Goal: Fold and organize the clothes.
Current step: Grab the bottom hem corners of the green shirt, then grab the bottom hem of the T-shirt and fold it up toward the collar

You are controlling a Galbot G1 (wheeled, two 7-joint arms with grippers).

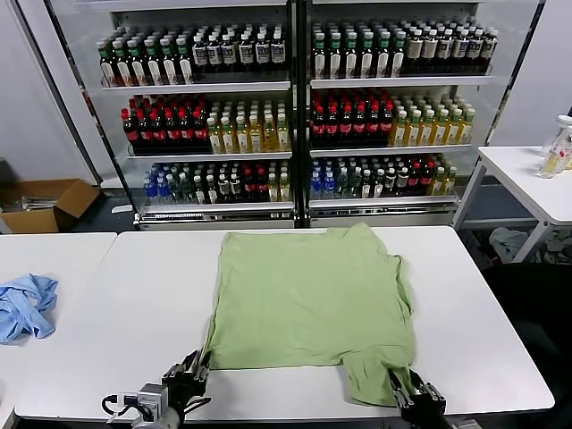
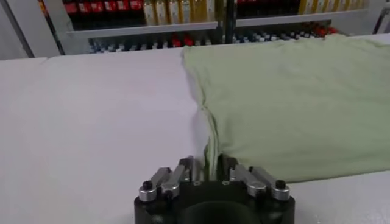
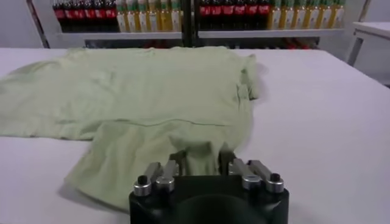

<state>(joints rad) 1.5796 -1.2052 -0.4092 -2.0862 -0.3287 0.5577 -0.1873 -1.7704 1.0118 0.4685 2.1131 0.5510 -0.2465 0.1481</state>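
The light green shirt [image 1: 308, 299] lies spread flat on the white table [image 1: 134, 313], with one sleeve hanging toward the near right edge. My left gripper [image 1: 189, 371] is at the shirt's near left corner. In the left wrist view the left gripper [image 2: 208, 165] is closing on a raised fold of the shirt's edge [image 2: 212, 141]. My right gripper [image 1: 407, 386] is at the near right sleeve. The right wrist view shows the right gripper [image 3: 203, 157] closing on bunched fabric of the shirt [image 3: 140, 91]. No buttons or printed patch are visible.
A crumpled light blue cloth [image 1: 25, 306] lies on the adjoining table to the left. A glass-door drinks cooler [image 1: 295, 107] stands behind the table. An open cardboard box [image 1: 45, 204] sits on the floor at the left, and a white side table [image 1: 527, 179] stands at the right.
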